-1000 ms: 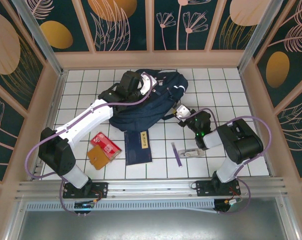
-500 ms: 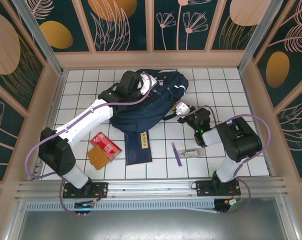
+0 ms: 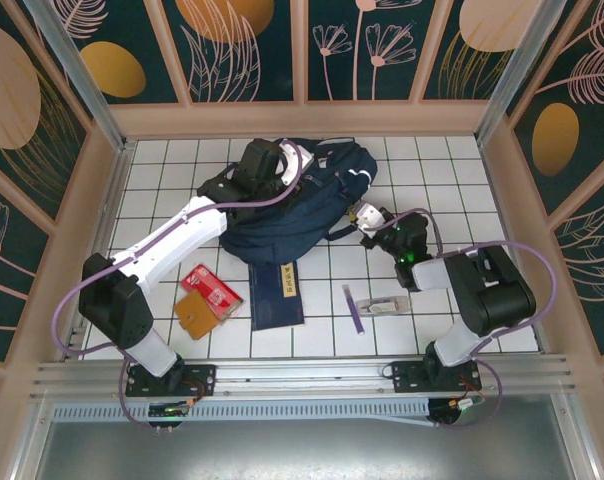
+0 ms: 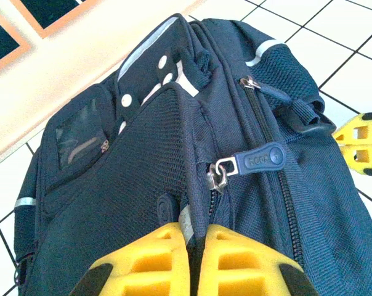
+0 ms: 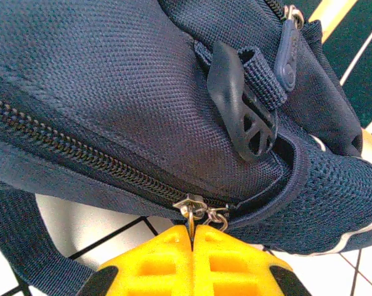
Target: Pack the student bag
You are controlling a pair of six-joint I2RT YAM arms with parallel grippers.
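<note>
The student bag [image 3: 300, 205], navy blue with pale stripes, lies on its side on the white tiles at the back middle. In the left wrist view my left gripper [image 4: 196, 239] is shut on a ridge of the bag's fabric [image 4: 143, 160], just below a metal zip slider with a blue tag [image 4: 257, 159]. My right gripper [image 5: 191, 233] is at the bag's right end, shut on the metal pull of a zip slider [image 5: 196, 205] on the long closed zip [image 5: 81, 145]. From above, the right gripper [image 3: 358, 222] meets the bag's lower right edge.
In front of the bag lie a flat dark-blue notebook [image 3: 277, 293], a red packet [image 3: 212, 288], a brown card holder [image 3: 196, 316], a purple pen [image 3: 354, 308] and a small clear item [image 3: 387, 305]. A wooden wall [image 3: 302, 120] runs close behind the bag.
My right gripper has closed from partly open onto the zip pull, and the right arm's elbow has swung to the right. The left arm keeps its grip and place.
</note>
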